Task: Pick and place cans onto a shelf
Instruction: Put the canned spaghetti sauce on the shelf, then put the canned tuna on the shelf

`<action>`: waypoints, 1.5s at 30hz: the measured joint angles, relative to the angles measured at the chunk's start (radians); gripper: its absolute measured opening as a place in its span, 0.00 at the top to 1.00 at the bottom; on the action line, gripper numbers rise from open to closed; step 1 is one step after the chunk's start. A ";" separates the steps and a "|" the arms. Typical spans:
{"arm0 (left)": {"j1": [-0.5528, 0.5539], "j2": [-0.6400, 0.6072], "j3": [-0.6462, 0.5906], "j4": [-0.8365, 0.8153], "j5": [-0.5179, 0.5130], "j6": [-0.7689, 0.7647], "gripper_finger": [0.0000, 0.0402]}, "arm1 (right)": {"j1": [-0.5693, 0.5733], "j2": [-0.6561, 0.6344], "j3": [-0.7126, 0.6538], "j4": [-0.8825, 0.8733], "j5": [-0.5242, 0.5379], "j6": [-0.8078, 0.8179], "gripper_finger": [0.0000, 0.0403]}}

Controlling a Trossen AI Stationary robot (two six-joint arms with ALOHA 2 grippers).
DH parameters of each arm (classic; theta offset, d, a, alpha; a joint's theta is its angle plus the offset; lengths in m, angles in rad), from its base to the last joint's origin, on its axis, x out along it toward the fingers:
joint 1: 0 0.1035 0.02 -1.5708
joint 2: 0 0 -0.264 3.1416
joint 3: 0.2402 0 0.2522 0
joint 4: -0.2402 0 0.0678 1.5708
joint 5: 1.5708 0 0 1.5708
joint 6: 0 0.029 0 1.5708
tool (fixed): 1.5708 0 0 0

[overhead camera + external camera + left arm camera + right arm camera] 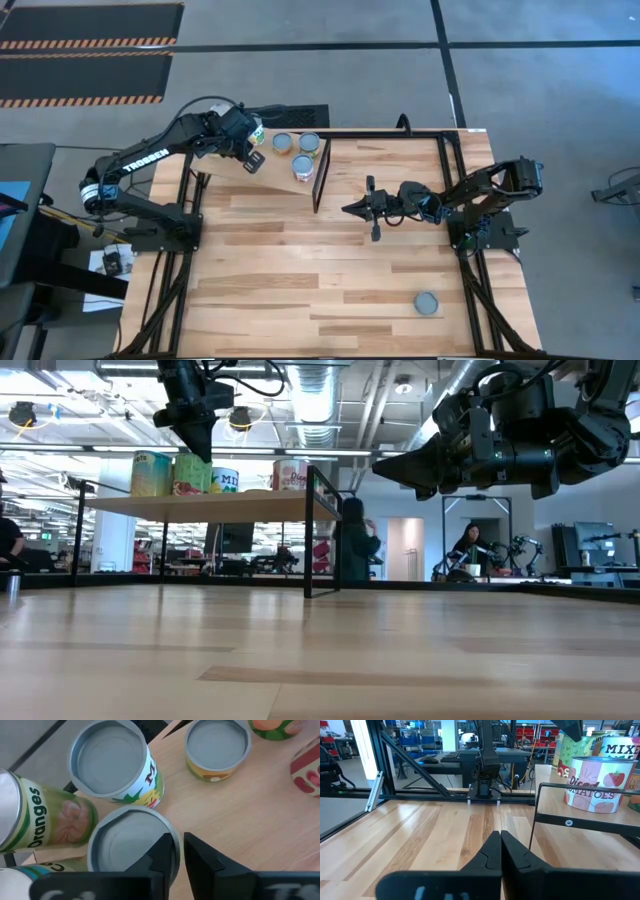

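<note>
- Shelf: pale, light-wood board, framed by thin black rails.
- Cans on it: the nearest can shows a dull blue-grey lid; another blue-grey top sits over a white label with dark lettering and yellow-green fruit.
- Oranges can, left of frame: green label, dark letters, peach-pink fruit picture.
- Tomatoes can, right of frame: cream-pink label, red strawberry-like print.
- Lone can, lower right on the table: grey-blue top.
- Tabletop: blond planks, streaked darker.
- Arms: black; white lettering on the left one.
</note>
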 joint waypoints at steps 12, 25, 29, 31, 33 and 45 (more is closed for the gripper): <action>0.000 0.000 0.000 0.001 -0.043 0.043 0.85 | 0.000 0.000 0.000 0.000 0.000 0.000 0.98; 0.000 0.001 0.033 0.028 -0.051 0.060 0.85 | 0.000 0.000 0.000 -0.002 0.000 0.000 0.98; -0.001 0.000 0.058 0.018 -0.051 0.079 0.85 | 0.000 0.000 0.000 -0.002 0.000 0.000 0.98; -0.011 -0.010 0.070 0.016 -0.053 0.093 0.85 | 0.000 0.000 0.000 -0.002 0.000 0.000 0.98; -0.043 -0.037 0.072 0.041 -0.048 0.105 0.86 | 0.000 0.000 0.000 -0.002 0.000 0.000 0.98; -0.585 -0.222 -0.309 0.770 -0.049 0.188 0.99 | 0.000 0.000 0.009 0.017 0.000 0.030 0.98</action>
